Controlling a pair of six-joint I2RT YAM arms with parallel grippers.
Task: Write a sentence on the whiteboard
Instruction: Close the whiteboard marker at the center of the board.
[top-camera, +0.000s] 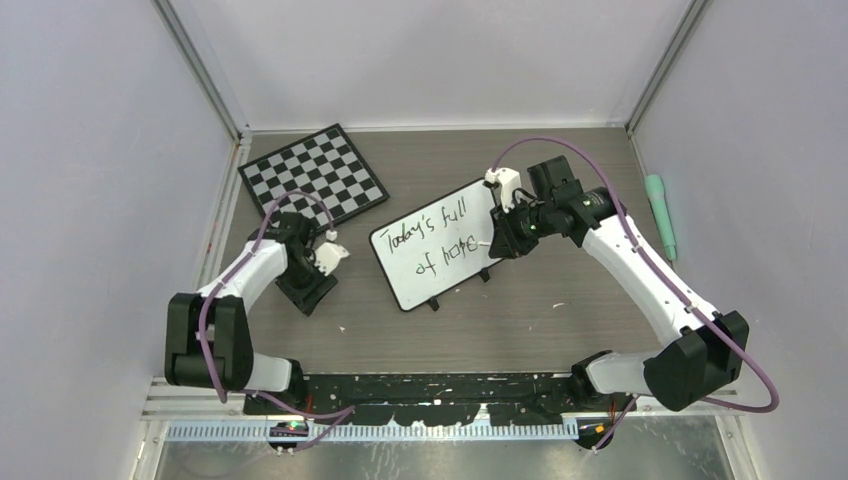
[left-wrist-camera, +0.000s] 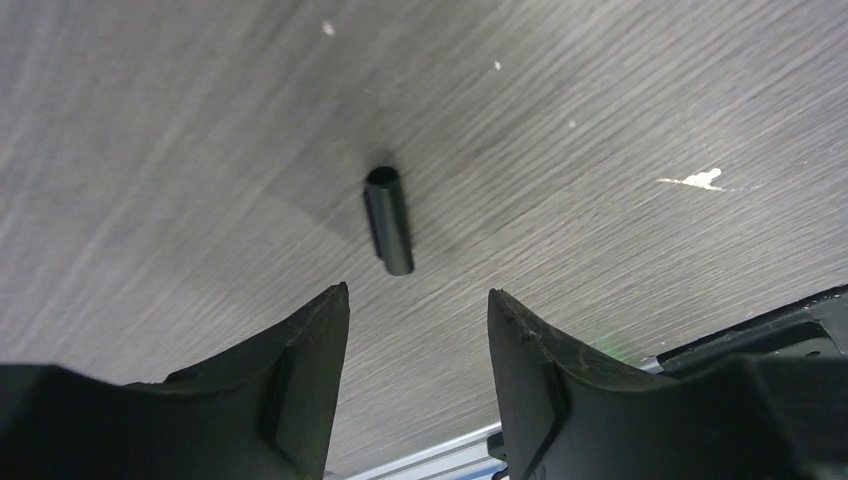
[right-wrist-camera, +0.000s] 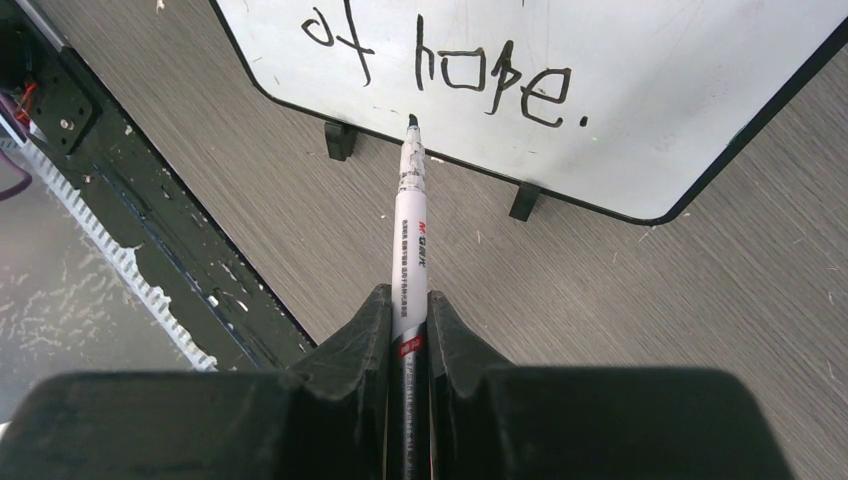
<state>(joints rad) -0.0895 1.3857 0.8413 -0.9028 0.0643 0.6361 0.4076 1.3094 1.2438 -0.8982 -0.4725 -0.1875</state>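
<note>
I see the grey wood-grain table with the small white whiteboard in its thin black frame lying slanted near the middle. The black handwritten sentence on it reads "Today's full of hope." in two lines. The black-and-white checkered chessboard lies up and to the left of the whiteboard, apart from it. The right gripper hangs at the whiteboard's right end, its fingers pinching the white-barrelled marker with a black tip. The tip sits at the whiteboard's lower edge, under "hope" (I cannot tell whether it touches). The left gripper hovers left of the whiteboard, fingers spread with nothing between them. A mint-green pen-shaped cylinder lies well to the right of the whiteboard. A small black tubular cap lies on the table just past the left fingertips.
</note>
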